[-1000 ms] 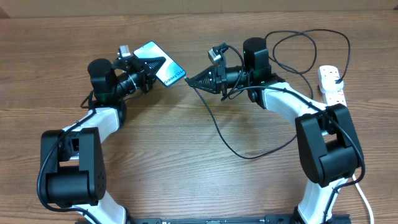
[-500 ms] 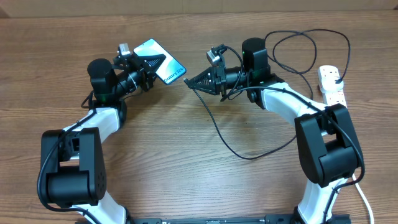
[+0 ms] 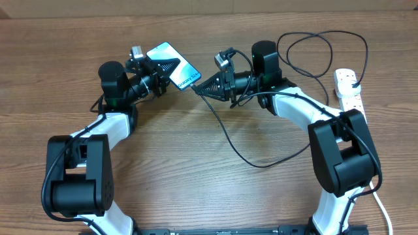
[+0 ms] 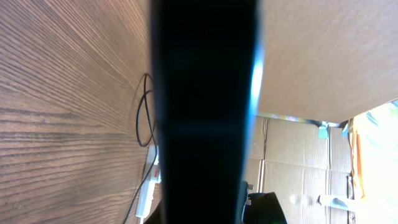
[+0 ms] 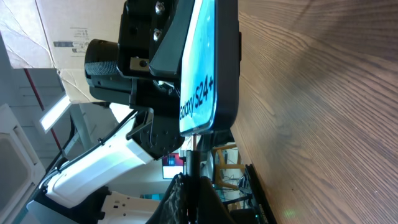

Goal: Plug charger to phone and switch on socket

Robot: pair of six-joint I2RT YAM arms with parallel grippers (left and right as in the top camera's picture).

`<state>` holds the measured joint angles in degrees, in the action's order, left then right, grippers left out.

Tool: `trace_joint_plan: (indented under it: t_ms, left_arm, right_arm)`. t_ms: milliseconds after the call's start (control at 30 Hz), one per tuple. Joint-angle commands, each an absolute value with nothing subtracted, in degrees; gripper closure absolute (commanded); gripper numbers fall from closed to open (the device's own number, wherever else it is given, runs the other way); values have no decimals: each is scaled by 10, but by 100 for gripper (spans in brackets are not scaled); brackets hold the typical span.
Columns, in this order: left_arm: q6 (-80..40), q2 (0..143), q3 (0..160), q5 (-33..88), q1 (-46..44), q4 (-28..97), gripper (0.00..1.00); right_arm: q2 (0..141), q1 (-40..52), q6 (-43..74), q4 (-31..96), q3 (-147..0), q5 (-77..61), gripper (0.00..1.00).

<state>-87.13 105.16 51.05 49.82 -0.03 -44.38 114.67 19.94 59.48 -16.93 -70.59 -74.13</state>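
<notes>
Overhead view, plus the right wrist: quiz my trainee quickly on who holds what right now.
1. True or false: no gripper holds the phone.
2. The right gripper is shut on: A the charger near its tip, B a white cord, C nothing.
3. On which of the robot's sides does the socket sit?
Key: 1 false, the left gripper holds it; 2 A; 3 right.

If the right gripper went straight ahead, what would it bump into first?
Probably the phone. The right gripper aims the charger tip at the phone's end edge, though the gap is hard to judge.
</notes>
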Motion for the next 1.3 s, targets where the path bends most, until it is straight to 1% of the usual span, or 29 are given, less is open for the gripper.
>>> trace_joint_plan:
  t_ms: [0,1267]
  left_arm:
    - [-879,1046,519,496,-5,-448,95]
    - [-879,1046,519,511,-5,-448,95]
  right_arm:
    - [1129,202,586,-173,-705,-746,96]
    - [1129,201,585,-171,-705,-707,96]
